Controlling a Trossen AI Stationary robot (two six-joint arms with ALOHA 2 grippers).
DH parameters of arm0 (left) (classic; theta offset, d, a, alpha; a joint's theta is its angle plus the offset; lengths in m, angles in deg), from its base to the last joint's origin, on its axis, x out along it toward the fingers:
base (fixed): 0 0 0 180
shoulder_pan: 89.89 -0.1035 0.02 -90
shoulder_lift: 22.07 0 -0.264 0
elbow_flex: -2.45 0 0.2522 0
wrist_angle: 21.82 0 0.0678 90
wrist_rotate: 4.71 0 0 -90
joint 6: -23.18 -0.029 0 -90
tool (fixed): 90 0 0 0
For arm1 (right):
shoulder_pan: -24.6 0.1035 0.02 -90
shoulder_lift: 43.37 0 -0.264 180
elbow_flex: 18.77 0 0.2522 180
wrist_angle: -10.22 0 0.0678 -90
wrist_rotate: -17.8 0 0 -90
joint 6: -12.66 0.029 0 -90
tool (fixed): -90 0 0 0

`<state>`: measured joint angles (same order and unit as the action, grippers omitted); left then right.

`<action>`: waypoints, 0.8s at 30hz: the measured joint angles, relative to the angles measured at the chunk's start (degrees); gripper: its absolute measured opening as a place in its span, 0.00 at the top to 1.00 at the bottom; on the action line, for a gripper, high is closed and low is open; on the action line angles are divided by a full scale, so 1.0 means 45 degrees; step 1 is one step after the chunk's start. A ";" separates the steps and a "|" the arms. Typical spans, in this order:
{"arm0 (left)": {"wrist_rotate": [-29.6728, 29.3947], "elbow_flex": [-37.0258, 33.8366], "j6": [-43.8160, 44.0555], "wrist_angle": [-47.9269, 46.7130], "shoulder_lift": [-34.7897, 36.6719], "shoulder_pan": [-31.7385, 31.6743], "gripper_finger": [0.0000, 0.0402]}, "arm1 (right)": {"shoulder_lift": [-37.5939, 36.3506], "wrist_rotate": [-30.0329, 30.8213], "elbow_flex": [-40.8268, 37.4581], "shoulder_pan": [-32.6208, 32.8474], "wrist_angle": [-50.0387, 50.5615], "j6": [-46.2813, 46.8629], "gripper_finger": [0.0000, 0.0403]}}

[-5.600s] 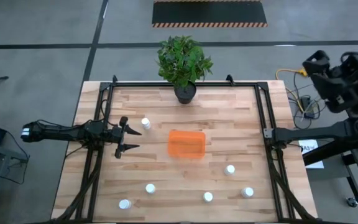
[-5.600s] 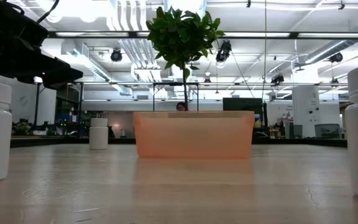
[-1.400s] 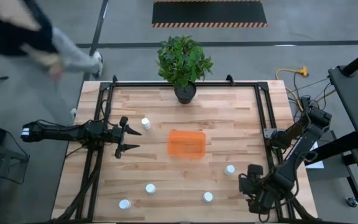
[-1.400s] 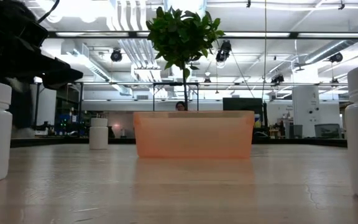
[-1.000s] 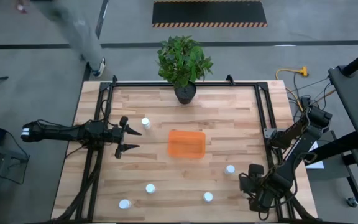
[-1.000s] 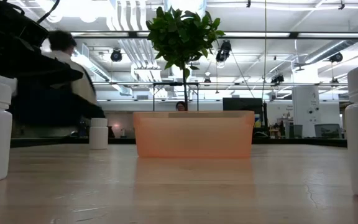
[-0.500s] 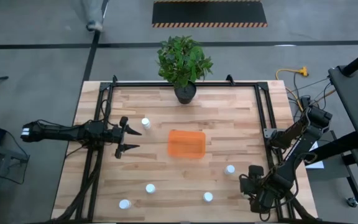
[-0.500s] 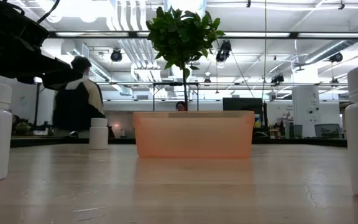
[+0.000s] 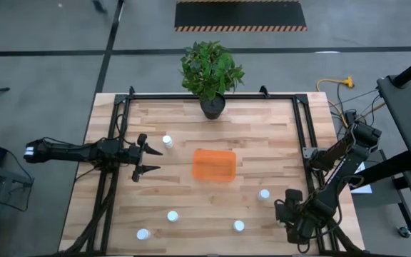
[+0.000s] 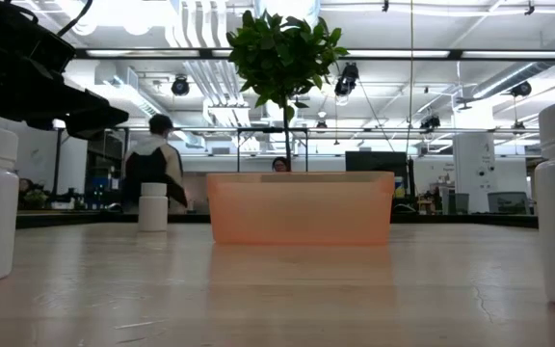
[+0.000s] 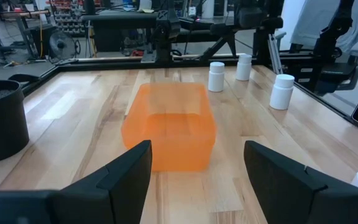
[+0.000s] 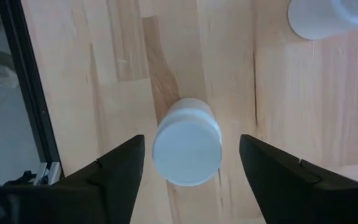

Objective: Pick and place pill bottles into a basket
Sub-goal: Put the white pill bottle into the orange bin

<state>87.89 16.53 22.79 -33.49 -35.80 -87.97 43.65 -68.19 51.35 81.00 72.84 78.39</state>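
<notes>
The orange basket [image 9: 214, 165] stands near the table's middle; it also shows in the left wrist view [image 11: 168, 134] and the low view [image 10: 300, 207]. Small white pill bottles stand upright on the wood: one by the left gripper [image 9: 167, 141], one right of the basket [image 9: 264, 193], three along the near edge [image 9: 172, 215] [image 9: 143, 233] [image 9: 239, 225]. My right gripper [image 9: 289, 218] is open and points down over a further bottle [image 12: 186, 149], one finger on each side of it and apart from it. My left gripper [image 9: 152, 158] is open and empty, left of the basket.
A black plant pot [image 9: 212, 106] with a green plant stands at the table's far edge, behind the basket. Black frame rails [image 9: 116, 143] run along the table's left and right sides. Bare wood lies between the basket and the near bottles. A person [image 10: 157, 173] stands beyond the table.
My right arm has come down over the near right bottle; neither my left arm nor any bottle has visibly moved. A person beyond the table's far left corner has walked off and has almost left the high view.
</notes>
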 joint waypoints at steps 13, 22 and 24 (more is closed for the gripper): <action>0.0000 0.0000 0.0001 0.0000 0.0000 -0.0001 0.41 | 0.0015 0.0000 -0.0243 -0.0005 -0.0082 0.0296 0.50; -0.0001 0.0000 0.0001 0.0000 0.0000 -0.0001 0.41 | 0.0010 -0.0012 -0.0025 -0.0010 -0.0074 0.0290 0.65; 0.0002 0.0000 -0.0002 0.0000 -0.0005 -0.0001 0.41 | 0.0010 -0.0029 0.0125 -0.0018 0.0039 0.0296 0.65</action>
<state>87.90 16.53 22.78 -33.49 -35.82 -87.97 43.70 -68.33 51.92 80.92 73.01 79.73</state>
